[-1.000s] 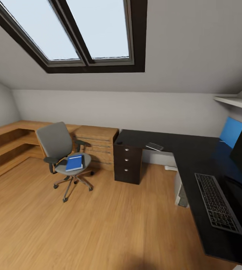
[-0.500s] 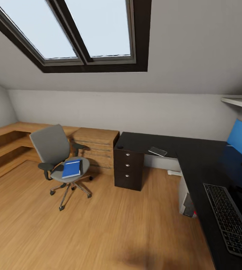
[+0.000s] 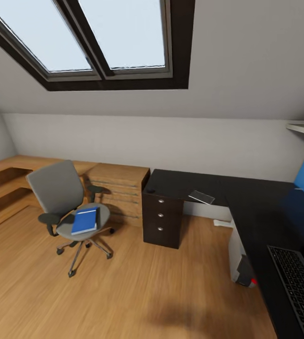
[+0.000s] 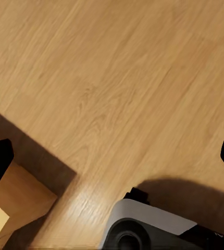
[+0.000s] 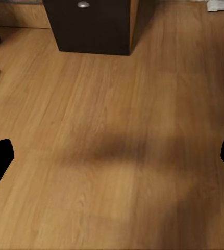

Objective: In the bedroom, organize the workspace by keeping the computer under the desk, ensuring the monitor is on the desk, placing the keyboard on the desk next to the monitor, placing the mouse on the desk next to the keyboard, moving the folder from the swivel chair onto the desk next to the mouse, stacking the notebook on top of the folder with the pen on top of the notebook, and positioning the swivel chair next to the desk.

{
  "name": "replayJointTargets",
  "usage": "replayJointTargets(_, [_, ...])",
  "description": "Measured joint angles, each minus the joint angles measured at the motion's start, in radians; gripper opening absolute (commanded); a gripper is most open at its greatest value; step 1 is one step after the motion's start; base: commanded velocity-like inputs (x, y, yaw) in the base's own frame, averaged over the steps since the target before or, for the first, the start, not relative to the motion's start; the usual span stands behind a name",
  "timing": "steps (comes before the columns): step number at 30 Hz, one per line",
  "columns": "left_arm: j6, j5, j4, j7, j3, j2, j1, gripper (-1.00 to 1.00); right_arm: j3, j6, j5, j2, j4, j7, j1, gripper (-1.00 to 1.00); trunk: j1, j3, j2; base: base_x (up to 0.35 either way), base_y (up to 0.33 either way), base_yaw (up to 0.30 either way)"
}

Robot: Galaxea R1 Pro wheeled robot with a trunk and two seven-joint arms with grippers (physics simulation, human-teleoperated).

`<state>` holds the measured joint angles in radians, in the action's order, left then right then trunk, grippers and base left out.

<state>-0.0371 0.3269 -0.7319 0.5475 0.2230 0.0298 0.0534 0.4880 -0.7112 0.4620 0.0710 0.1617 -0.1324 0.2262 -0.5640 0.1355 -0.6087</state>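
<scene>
Evidently fetching the folder (image 3: 85, 220) off the swivel chair (image 3: 67, 207) came next; both grippers hung wide open, empty.

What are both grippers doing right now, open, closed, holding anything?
Left gripper: open, fingertips wide apart, nothing between them, wood floor below.
Right gripper: open, empty, above the floor near the black drawer cabinet.

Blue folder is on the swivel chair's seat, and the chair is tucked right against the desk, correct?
Not quite. The folder does lie on the chair seat, but the head view shows the chair standing out on the floor, well apart from the desk, over by the wooden drawer chest.
</scene>
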Motion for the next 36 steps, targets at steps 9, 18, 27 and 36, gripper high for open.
replayJointTargets(9, [0.009,0.003,-0.051,0.0,0.0,0.004,-0.001,1.0,-0.002,0.006,0.0,0.002,0.084,-0.008,0.009,1.0,0.0,0.0,0.0,0.328,0.0,0.0])
replayJointTargets(18, [0.178,0.006,-0.335,-0.002,-0.009,-0.001,-0.001,1.0,-0.004,0.332,-0.008,0.003,0.296,-0.197,0.178,1.0,0.0,0.0,0.0,0.328,0.0,0.0])
replayJointTargets(27, [0.542,0.04,-0.674,-0.004,-0.079,0.005,-0.1,1.0,-0.01,0.838,0.011,0.063,0.402,-0.328,0.483,1.0,0.0,-0.001,0.0,0.328,0.0,0.0])
replayJointTargets(36, [0.645,0.23,-0.698,-0.005,-0.12,-0.048,-0.183,1.0,-0.084,1.014,0.047,0.063,0.42,-0.378,0.595,1.0,0.0,0.0,0.0,0.328,0.0,0.011])
